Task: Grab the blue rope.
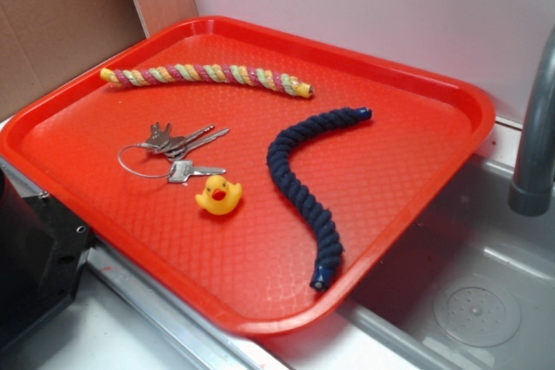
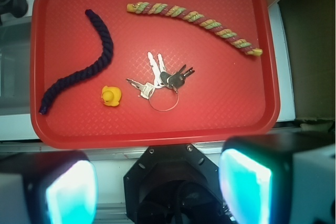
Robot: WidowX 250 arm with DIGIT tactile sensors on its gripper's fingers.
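You're right at the start here: nothing is in your grip. In the wrist view your gripper [image 2: 157, 182] sits at the bottom of the frame with its two glowing fingers [image 2: 71, 192] spread wide apart and only open air between them. It's up high and short of the near rim of the red tray [image 2: 157, 136], so no contact with anything.

The blue rope [image 2: 86, 61] is ahead of you and well off to the left in the wrist view, lying flat in a loose S-curve on the tray's left half, untouched. One end points toward the far rim; the other trails back toward the near-left corner. In the exterior view you can see its shiny capped tips and the thick twisted strands.

Straight ahead of the fingers is the bunch of keys [image 2: 165, 83] on its ring, with the yellow rubber duck [image 2: 111, 96] just left of them and near the rope's lower stretch, though not touching it. The pink-yellow-green rope [image 2: 197, 20] lies far ahead to the right; that's not your target.

So, by my read, everything is left: travel forward and left, get over the rope's middle, descend, close. Steer clear of the duck on the way down.
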